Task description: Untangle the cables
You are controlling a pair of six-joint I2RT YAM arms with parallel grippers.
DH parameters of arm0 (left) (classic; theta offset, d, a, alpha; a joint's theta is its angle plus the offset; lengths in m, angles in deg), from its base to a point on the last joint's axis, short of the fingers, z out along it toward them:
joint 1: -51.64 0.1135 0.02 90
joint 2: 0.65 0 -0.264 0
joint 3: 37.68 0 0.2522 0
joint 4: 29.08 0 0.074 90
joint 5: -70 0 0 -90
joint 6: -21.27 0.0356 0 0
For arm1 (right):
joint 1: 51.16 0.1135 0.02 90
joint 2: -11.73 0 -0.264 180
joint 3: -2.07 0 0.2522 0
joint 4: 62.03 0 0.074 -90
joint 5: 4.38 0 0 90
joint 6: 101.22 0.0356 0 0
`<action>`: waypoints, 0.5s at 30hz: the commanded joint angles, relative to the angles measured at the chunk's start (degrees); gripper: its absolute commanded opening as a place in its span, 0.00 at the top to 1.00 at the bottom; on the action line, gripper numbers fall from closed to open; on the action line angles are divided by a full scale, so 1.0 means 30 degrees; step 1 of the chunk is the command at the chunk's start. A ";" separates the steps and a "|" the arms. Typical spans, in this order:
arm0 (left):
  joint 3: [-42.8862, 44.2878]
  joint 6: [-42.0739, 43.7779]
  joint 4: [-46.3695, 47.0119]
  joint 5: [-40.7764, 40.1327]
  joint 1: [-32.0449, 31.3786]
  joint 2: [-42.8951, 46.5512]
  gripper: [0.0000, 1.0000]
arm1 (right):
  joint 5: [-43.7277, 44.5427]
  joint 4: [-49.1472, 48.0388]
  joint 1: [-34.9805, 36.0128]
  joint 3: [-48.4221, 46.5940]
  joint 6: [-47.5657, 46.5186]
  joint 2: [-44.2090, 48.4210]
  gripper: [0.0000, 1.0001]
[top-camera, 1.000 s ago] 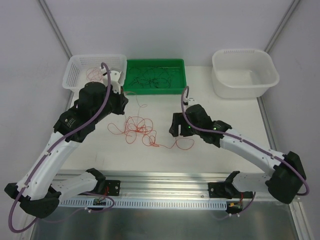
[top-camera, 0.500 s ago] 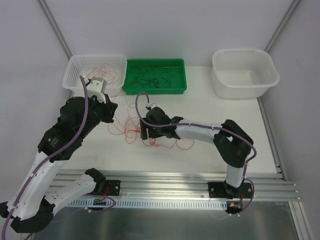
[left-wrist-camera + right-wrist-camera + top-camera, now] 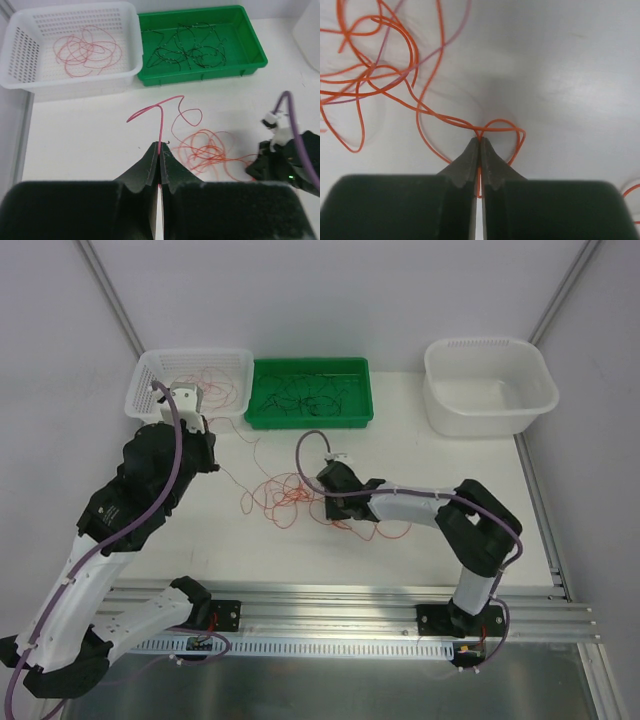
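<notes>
So the left gripper [image 3: 159, 150] has its jaws squeezed right together on a single hair-thin pinkish-red wire [image 3: 161, 120]. The wire comes straight out from the fingertips, then forks into a hook going left and a curl going right, toward the loose tangle of thin orange wires [image 3: 285, 495]. That tangle lies on the white bench top [image 3: 450, 470], roughly mid-bench and a bit left of centre.

The right gripper [image 3: 480, 142] is down at the right side of the tangle. Its jaws are closed tight too, pinching a small loop of orange wire just above the surface. The rest of the orange loops spread away from it toward the left edge of the bench.

Along the far edge, the white perforated plastic basket [image 3: 150, 365] sits in the far-left corner with a few pinkish-red wire loops [image 3: 87, 50] curled inside. The green rectangular plastic tray [image 3: 310, 418] is just beside it on the right and holds a scatter of thin black wires [image 3: 185, 50]. Over in the far-right corner is a white plastic tub [image 3: 487, 420], well apart from everything else.
</notes>
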 commanded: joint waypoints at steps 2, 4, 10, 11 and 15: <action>0.1183 0.1451 -0.0069 -0.3898 0.0055 -0.0375 1.00 | 0.1621 0.1711 -0.3018 0.3668 -0.0228 0.4409 0.99; 0.1154 0.1921 -0.0011 -0.5475 0.0113 -0.0697 1.00 | 0.1534 0.2093 -0.4341 0.4730 -0.0434 0.6144 0.99; 0.0510 0.2392 -0.0040 -0.7301 0.1984 -0.1459 1.00 | 0.0159 0.4494 -1.0434 0.6172 -0.1606 1.2505 0.99; 0.0423 0.2392 -0.0040 -0.7418 0.2771 -0.1547 1.00 | -0.0221 0.5019 -1.1892 0.6084 -0.1694 1.3207 0.99; -0.0367 0.2363 -0.0069 -0.7507 0.4996 -0.2044 1.00 | -0.1833 0.6165 -1.4481 0.5060 -0.2133 1.5350 0.99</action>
